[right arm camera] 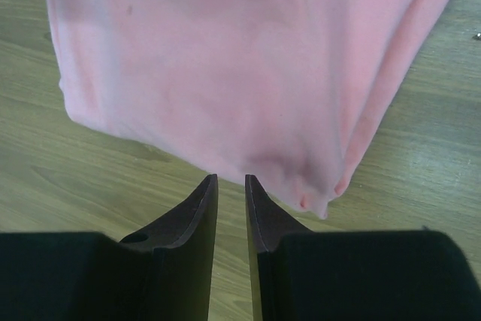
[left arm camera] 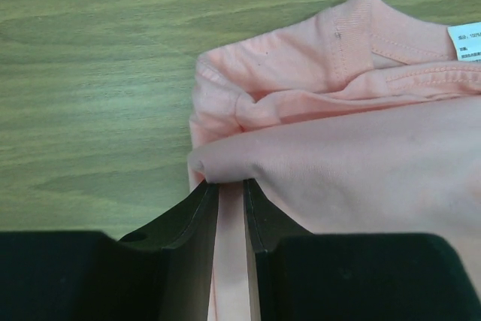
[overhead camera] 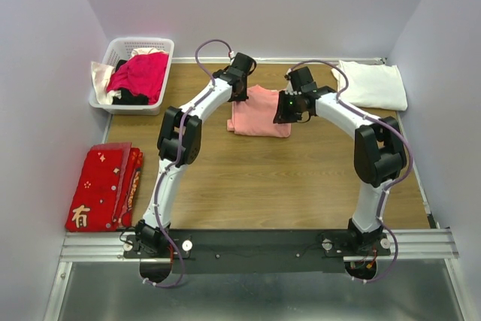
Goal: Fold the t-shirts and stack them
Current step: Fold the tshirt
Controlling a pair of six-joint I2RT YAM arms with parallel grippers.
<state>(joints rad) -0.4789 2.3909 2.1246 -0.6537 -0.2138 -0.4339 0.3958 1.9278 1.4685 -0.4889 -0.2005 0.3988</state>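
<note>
The salmon-pink t-shirt [overhead camera: 259, 116] lies folded at the middle back of the table. My left gripper [overhead camera: 244, 88] is at its back left corner, shut on a fold of it. In the left wrist view pink cloth fills the gap of the left gripper [left arm camera: 231, 182], and the collar [left arm camera: 376, 31] with its label lies beyond. My right gripper [overhead camera: 288, 110] is at the shirt's right edge. Its tips [right arm camera: 231, 177] are empty near the hem of the pink t-shirt [right arm camera: 225, 58], and wood shows in the gap behind them. The white t-shirt [overhead camera: 372, 84] lies folded at the back right.
A white basket [overhead camera: 143, 41] with magenta and other clothes stands at the back left. A flat red cloth with gold characters [overhead camera: 101, 186] lies along the left edge. Bare wooden tabletop [overhead camera: 263, 186] stretches between the arms and the pink shirt.
</note>
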